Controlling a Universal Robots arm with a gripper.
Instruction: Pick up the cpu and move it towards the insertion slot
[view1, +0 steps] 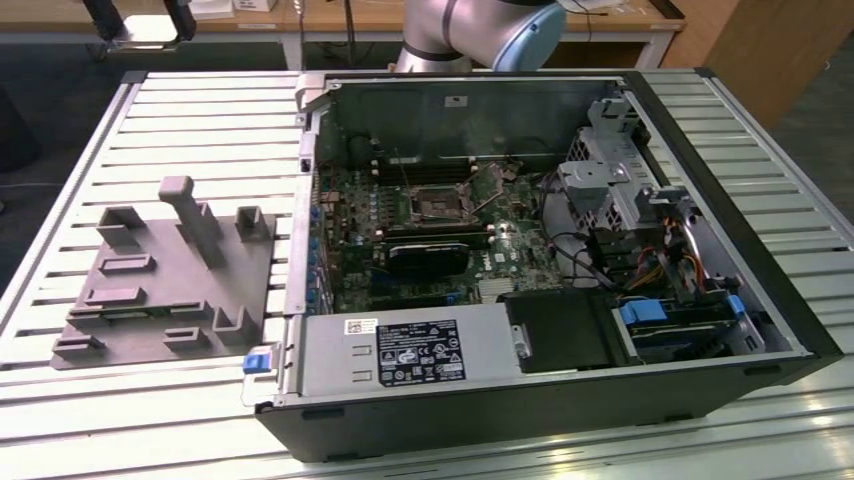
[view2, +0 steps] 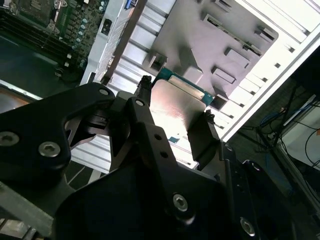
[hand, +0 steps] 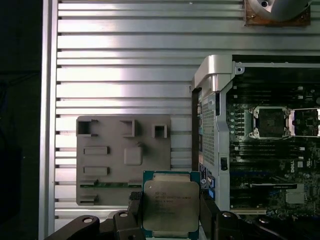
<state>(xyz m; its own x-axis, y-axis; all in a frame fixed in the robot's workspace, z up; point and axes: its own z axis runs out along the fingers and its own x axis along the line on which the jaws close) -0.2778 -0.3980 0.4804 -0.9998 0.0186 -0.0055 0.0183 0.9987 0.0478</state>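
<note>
Claw (hand: 171, 212) around square metal-topped cpu (hand: 171, 204)

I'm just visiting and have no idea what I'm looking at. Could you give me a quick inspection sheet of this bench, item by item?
Surface: slatted metal table, carrying an open computer case and a grey plastic fixture.
Job's things: the cpu is off the fixture, gripped above the table beside the case; the insertion slot sits on the green motherboard, its dark centre bare.
Clutter: nothing seen loose on the table.
Grippers: the gripper is shut on the cpu, one finger at each of two opposite edges.
Cables: bundled wires inside the case, at the exterior view's right.
Surroundings: robot arm base behind the case; wooden benches beyond.
</note>
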